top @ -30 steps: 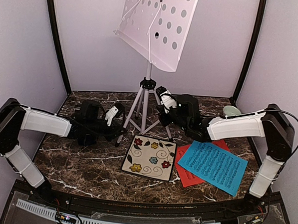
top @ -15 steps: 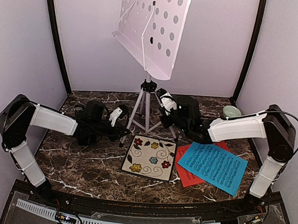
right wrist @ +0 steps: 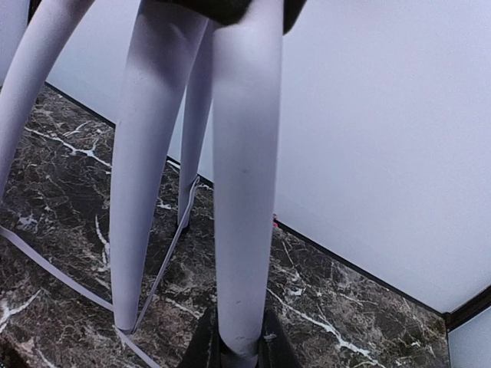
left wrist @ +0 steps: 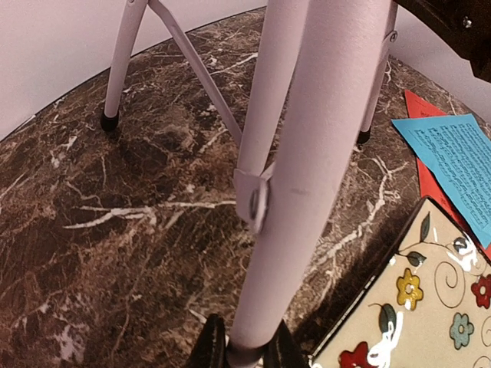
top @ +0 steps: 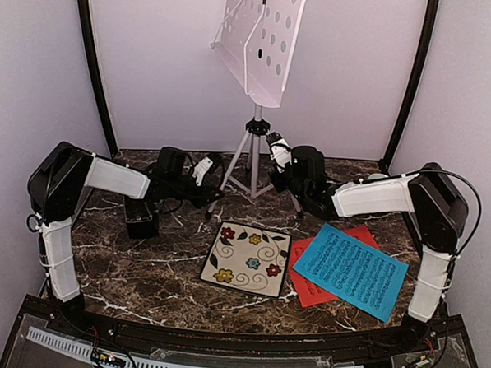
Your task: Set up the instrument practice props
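With left gripper (left wrist: 245, 349) and right gripper (right wrist: 238, 337) each pinching a leg, unequal motion may topple the white perforated metal music stand (top: 265, 37)

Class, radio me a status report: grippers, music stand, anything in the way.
Left gripper, right gripper: each shut on a music stand leg. Stand upright at the back. Floral tile lies just in front.
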Robot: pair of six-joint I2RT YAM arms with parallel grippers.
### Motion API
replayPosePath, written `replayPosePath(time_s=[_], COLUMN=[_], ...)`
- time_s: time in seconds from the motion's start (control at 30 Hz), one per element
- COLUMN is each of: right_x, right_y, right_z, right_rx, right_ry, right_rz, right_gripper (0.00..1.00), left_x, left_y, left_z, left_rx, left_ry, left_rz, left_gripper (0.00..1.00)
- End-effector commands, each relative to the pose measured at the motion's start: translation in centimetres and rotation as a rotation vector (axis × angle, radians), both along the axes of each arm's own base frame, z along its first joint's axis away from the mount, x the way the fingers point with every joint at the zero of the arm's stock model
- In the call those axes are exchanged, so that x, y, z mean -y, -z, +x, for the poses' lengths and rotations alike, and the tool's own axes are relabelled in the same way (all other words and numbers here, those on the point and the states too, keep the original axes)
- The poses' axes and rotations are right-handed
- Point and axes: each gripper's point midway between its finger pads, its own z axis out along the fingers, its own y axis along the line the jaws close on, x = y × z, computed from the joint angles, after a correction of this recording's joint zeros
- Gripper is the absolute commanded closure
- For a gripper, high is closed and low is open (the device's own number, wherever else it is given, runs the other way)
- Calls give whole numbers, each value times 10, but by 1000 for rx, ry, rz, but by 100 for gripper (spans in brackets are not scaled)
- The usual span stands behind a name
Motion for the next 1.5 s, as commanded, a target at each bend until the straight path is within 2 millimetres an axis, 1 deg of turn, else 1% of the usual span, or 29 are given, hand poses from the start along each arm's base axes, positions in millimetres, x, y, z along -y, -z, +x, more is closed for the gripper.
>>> replayPosePath(time_s=[0.0, 0.03, 0.1, 0.17, 0.2, 0.27, 0.37, 0.4, 0.47, 0.57, 0.67, 0.73, 0.77, 0.8, 0.83, 0.9, 0.97, 1.03, 1.07, 1.1, 1.17, 1.2, 1.23, 1.3, 1.33, 1.37, 1.4, 1.43, 1.47], right_x=[19, 16, 9, 5, 4, 2, -2, -3, -8, -20, -30, -31, -31, -32, -27, -20, -13, -4, -4, -7, -14, -20, -24, -35, -41, -46, -49, -48, -45], right_y=[-35, -34, -33, -27, -24, -19, -15, -14, -13, -13, -12, -12, -15, -16, -3, 7, 17, 26, 37, 34, 42, 37, 38, 36, 37, 39, 44, 49, 53], right_z=[28, 29, 27, 24, 21, 16, 6, 3, -4, -15, -24, -30, -32, -34, -36, -32, -26, -16, -13, -5, 4, 10, 15, 25, 30, 35, 40, 45, 46], right_rx=[101, 95, 76, 61, 52, 31, -3, -14, -34, -66, -102, -128, -134, -145, -179, -221, -249, -260, -281, -282, -321, -313, -315, -323, -332, -341, -345, -346, -344], right_ry=[93, 79, 52, 41, 33, 21, -27, -46, -92, -181, -254, -292, -307, -330, -335, -343, -352, -359, -374, -396, -427, -445, -451, -478, -494, -501, -486, -462, -450], right_rz=[43, 51, 65, 67, 69, 73, 102, 110, 126, 148, 162, 180, 192, 204, 198, 201, 208, 208, 194, 184, 151, 149, 142, 130, 119, 105, 76, 49, 35], right_gripper=[100, 100, 100, 100, 100, 100, 100, 97, 86, 72, 49, 36, 31, 28, 25, 20, 17, 18, 18, 18, 20, 21, 22, 28, 33, 46, 68, 84, 94], left_x=[-92, -93, -93, -92, -94, -93, -90, -89, -88, -81, -75, -72, -70, -70, -69, -68, -67, -64, -63, -63, -63, -63, -64, -65, -66, -67, -67, -69, -70], left_y=[64, 63, 64, 66, 69, 70, 71, 72, 73, 68, 63, 59, 57, 55, 54, 52, 50, 46, 45, 43, 40, 38, 37, 36, 35, 34, 32, 31, 30], left_z=[35, 37, 33, 23, 15, 6, -3, -4, -6, -6, -5, -4, -4, -4, -4, -5, -6, -6, -6, -4, -2, -1, 1, 3, 4, 5, 6, 8, 9], left_rx=[-244, -244, -257, -278, -296, -301, -304, -306, -312, -306, -296, -289, -282, -277, -273, -267, -258, -231, -216, -200, -180, -170, -160, -150, -147, -142, -133, -129, -125], left_ry=[-366, -367, -354, -330, -327, -321, -299, -293, -282, -254, -232, -219, -210, -206, -204, -197, -188, -178, -178, -180, -181, -184, -187, -190, -194, -194, -199, -207, -216], left_rz=[156, 162, 176, 178, 176, 147, 115, 111, 106, 82, 70, 69, 69, 71, 72, 72, 75, 81, 91, 102, 117, 124, 131, 147, 154, 157, 159, 160, 163], left_gripper=[100, 100, 100, 100, 100, 100, 100, 100, 100, 100, 100, 100, 100, 100, 100, 100, 100, 100, 100, 100, 100, 100, 100, 100, 100, 100, 100, 100, 100])
